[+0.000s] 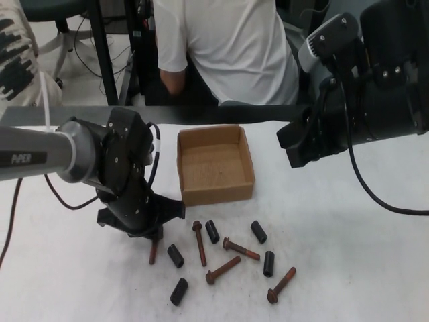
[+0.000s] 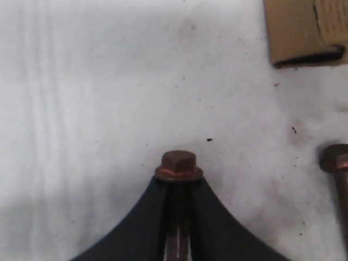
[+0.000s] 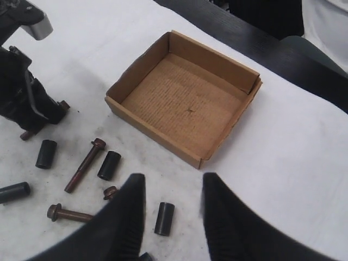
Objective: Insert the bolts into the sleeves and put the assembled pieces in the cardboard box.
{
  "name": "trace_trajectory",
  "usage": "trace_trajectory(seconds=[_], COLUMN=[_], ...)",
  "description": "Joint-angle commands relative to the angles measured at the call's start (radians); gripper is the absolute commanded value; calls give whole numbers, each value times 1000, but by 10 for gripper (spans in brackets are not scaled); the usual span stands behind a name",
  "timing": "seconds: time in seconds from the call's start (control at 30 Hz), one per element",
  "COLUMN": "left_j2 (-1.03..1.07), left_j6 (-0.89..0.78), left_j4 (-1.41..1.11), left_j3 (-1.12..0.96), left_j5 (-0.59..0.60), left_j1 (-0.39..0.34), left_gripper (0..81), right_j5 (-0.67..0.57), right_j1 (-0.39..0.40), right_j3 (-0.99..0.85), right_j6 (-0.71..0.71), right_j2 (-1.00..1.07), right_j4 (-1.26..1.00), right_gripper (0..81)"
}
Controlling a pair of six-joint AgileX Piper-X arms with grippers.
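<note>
Bolt [image 2: 178,166] is pinched between the left gripper's [image 2: 178,190] fingers, down on the bench [image 1: 348,268] at the lower centre-left of the high view, on the left edge of the scatter. Right gripper [image 3: 173,185] hangs at upper right, spread wide and holding nothing. My worry: the grip sits right under the head, so the shank could swing on the lift or send the nearest sleeve [image 1: 175,255] rolling. Cardboard box [image 1: 214,194] has nothing in it yet.

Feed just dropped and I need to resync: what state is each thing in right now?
left gripper: shut on a bolt
right gripper: open, holding nothing
cardboard box: empty
loose bolts: four, lying flat, unsleeved
sleeves: five, lying loose, no bolt inside
</note>
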Motion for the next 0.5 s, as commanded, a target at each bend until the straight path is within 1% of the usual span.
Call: trace_trajectory(seconds=[0.0,0.07,0.17,0.3,0.37,0.47], left_j2=[46,46,32,-50,-124,-251], left_j6=[79,138,193,213,211,142], left_j4=[79,82,93,32,-32,-133], left_j3=[23,23,11,-17,-30,-35], left_j5=[-82,-89,-102,-81,-14,79], left_j1=[0,0,0,0,7,35], left_gripper=[3,3,3,3,3,3], right_j5=[-3,-3,-3,-3,-15,-91], right_j1=[2,2,2,2,2,2], right_j3=[-12,-12,-12,-12,-12,-12], right_j6=[4,4,4,4,4,4], right_j2=[-14,-19,-23,-25,-25,-25], right_j4=[-13,-16,-17,-19,-21,-20], right_gripper=[327,295,212,120,95,80])
